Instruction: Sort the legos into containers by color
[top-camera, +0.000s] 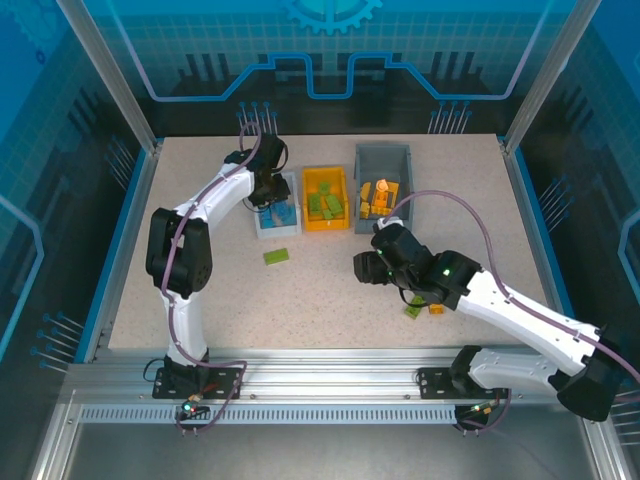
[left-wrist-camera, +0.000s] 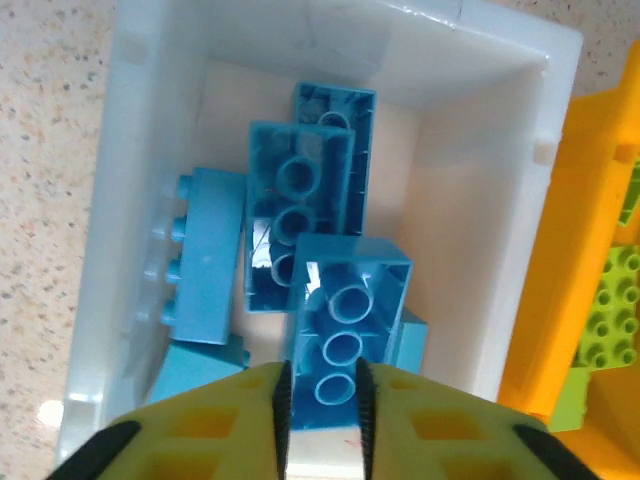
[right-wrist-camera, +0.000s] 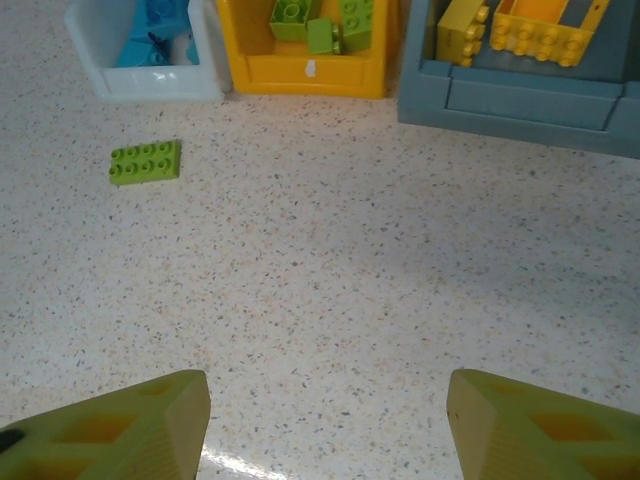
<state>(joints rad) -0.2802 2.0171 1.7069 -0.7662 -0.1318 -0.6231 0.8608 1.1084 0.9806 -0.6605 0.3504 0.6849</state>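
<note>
My left gripper hangs over the white container, which holds several blue legos. Its jaws stand a little open, narrower than the upturned blue brick lying just beneath them. The orange-yellow container holds green legos. Orange legos lie in the grey container. A flat green lego lies loose on the table. My right gripper is open above bare tabletop, holding nothing.
A green lego and an orange one lie on the table beside my right arm's forearm. The three containers stand side by side at the back. Blue rails edge the table at left and right.
</note>
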